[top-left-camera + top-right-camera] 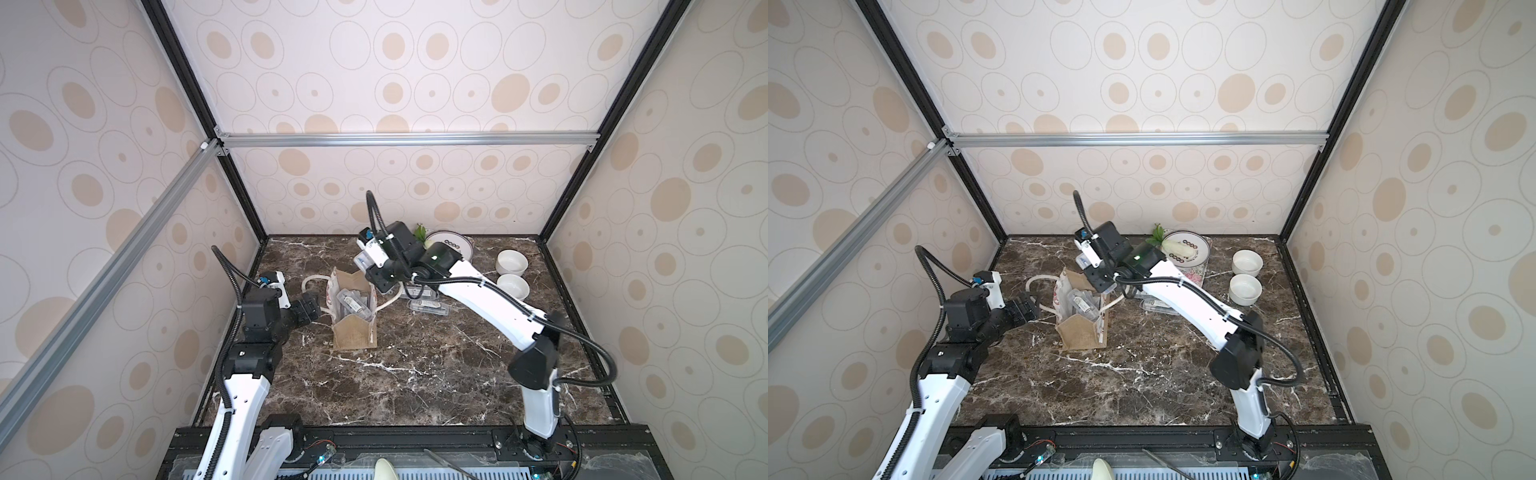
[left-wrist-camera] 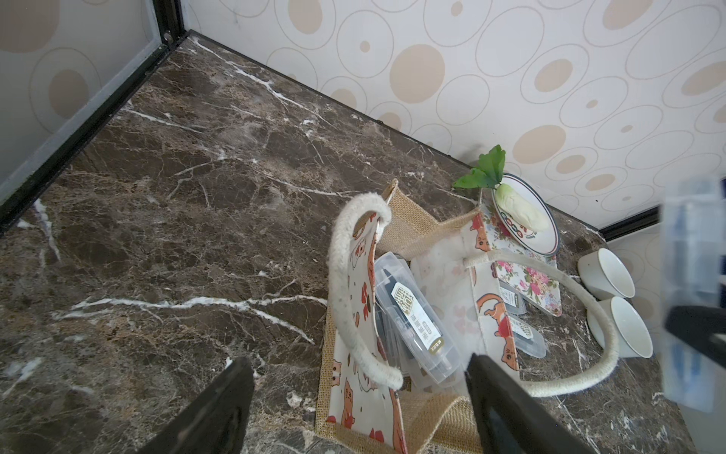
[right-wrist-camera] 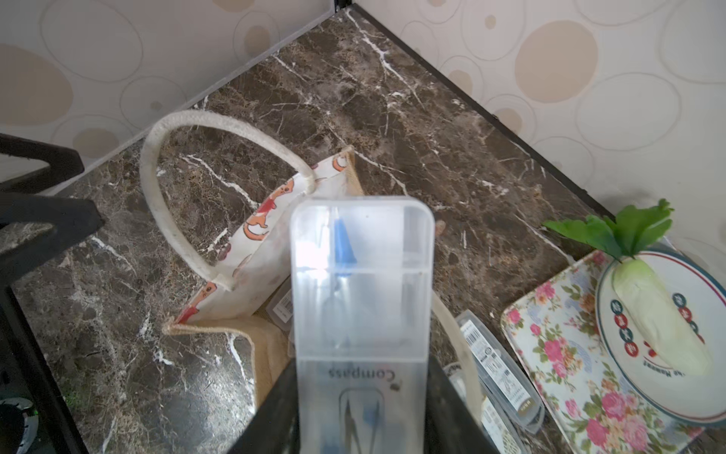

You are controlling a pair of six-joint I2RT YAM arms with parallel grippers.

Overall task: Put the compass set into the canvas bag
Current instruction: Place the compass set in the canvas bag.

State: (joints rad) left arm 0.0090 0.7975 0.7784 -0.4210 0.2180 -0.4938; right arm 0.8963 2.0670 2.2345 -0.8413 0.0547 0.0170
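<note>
One end only: grips the compass set (image 3: 361,283) across its long edges with the right tool (image 3: 361,408), clamped tight, above the far side of the canvas bag (image 1: 353,336). Holds left tool (image 1: 311,308) wide open, empty, beside the bag. Likely light, stiff, slick; suits mid-length grip.

Probably a lab booth: wallpapered panels (image 1: 395,62), aluminium framing (image 1: 415,139), marble tabletop (image 1: 415,374).
</note>
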